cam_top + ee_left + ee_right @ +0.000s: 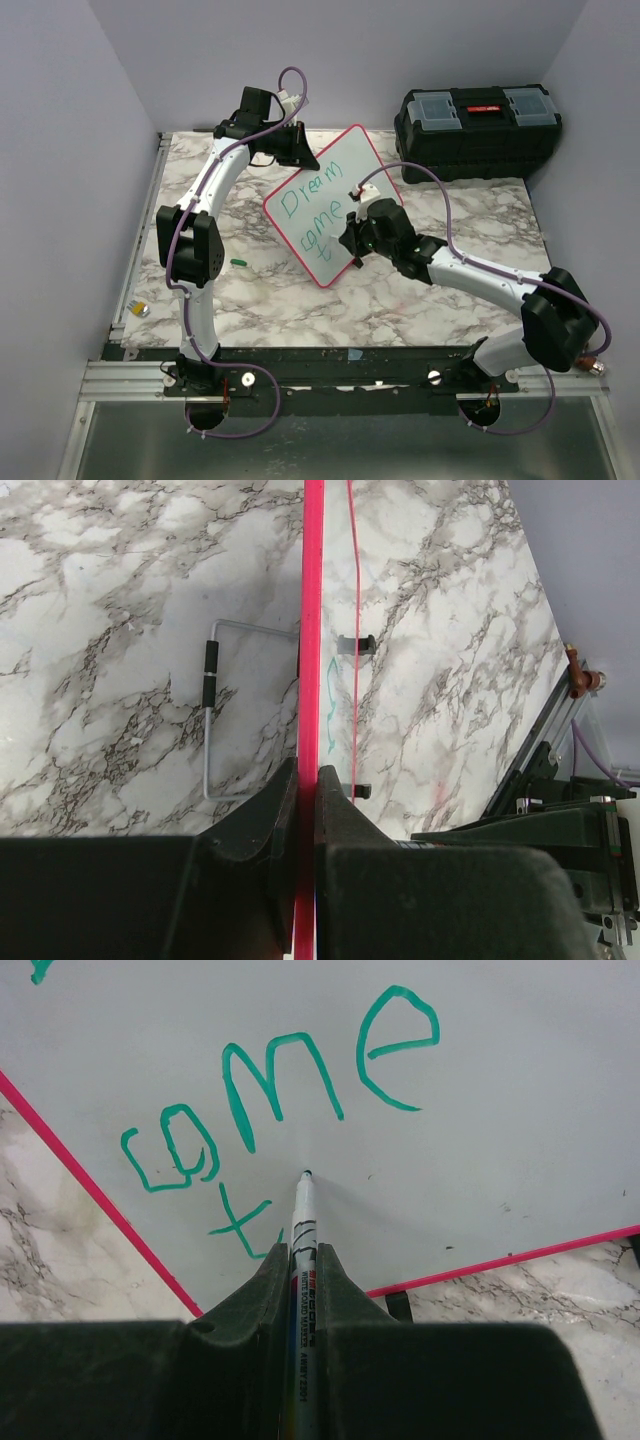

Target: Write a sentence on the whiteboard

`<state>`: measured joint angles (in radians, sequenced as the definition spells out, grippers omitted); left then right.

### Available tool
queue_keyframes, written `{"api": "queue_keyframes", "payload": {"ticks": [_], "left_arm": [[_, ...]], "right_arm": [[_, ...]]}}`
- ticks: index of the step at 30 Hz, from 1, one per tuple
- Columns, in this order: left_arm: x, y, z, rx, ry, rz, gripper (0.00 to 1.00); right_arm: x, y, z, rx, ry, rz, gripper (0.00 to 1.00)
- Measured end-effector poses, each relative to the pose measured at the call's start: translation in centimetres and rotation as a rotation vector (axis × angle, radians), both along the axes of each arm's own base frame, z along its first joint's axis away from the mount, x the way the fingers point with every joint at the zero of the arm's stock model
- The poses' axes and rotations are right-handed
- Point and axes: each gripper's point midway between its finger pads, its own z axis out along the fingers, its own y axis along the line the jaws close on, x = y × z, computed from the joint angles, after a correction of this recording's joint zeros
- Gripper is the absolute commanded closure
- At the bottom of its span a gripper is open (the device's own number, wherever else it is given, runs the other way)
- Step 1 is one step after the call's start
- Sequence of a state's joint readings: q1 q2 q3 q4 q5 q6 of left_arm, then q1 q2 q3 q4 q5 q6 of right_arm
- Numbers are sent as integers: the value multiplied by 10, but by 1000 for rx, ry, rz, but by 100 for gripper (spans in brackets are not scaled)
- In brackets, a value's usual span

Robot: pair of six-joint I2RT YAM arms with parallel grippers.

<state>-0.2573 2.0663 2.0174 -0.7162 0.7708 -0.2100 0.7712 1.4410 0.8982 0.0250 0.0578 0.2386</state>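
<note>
The whiteboard (pixel 330 200) with its red-pink rim stands tilted on the marble table, propped from behind. My left gripper (pixel 297 150) is shut on its top left rim (pixel 309 630), which runs edge-on between the jaws. Green letters of the sentence (pixel 312 215) read "Dream", "come" and a "t" below (pixel 238 1222). My right gripper (pixel 303 1255) is shut on a white whiteboard marker (pixel 302 1290), whose green tip (pixel 306 1174) sits at the board just right of the "t". In the top view the right gripper (pixel 356 240) hovers at the board's lower right.
A black toolbox (pixel 478 130) stands at the back right. A small green marker cap (pixel 238 262) lies on the table left of the board. A wire stand (pixel 210 715) shows behind the board. A small yellow-and-silver object (pixel 141 309) lies at the left edge.
</note>
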Motion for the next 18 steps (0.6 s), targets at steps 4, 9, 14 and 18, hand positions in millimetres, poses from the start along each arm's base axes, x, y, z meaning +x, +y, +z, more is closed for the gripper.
{"api": "queue_keyframes", "payload": {"ticks": [4, 9, 14, 18], "left_arm": [[0, 0, 0, 0, 0, 0, 100], [0, 0, 0, 0, 0, 0, 100], [0, 0, 0, 0, 0, 0, 100], [0, 0, 0, 0, -1, 0, 100]], "right_arm": [[-2, -2, -3, 5, 5, -4, 99], [-9, -8, -14, -4, 32, -12, 99], [-16, -13, -23, -7, 57, -20, 99], [-19, -14, -27, -2, 76, -27, 99]]}}
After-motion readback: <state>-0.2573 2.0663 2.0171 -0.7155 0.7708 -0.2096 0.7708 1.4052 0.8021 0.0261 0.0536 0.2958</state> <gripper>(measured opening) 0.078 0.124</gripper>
